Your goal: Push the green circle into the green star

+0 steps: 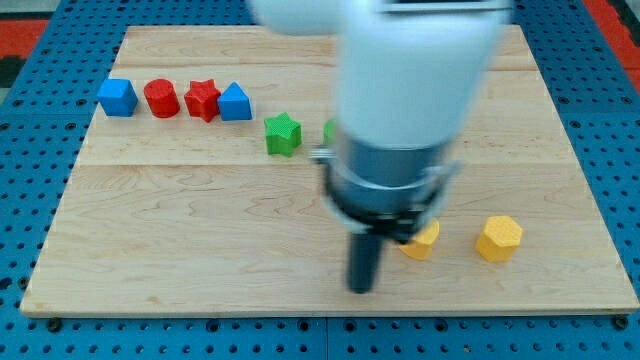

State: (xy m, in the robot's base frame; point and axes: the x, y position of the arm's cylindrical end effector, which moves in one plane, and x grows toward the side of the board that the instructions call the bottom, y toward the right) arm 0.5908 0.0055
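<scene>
Nearest us, my tip (362, 288) moves low over the wooden counter (180, 240), just left of two yellow blocks (420, 241) (498, 238). We carry no hand. Farther back, the green star (283, 134) sits just left of a green block (330, 131) that our arm mostly hides; whether they touch, we cannot tell.
</scene>
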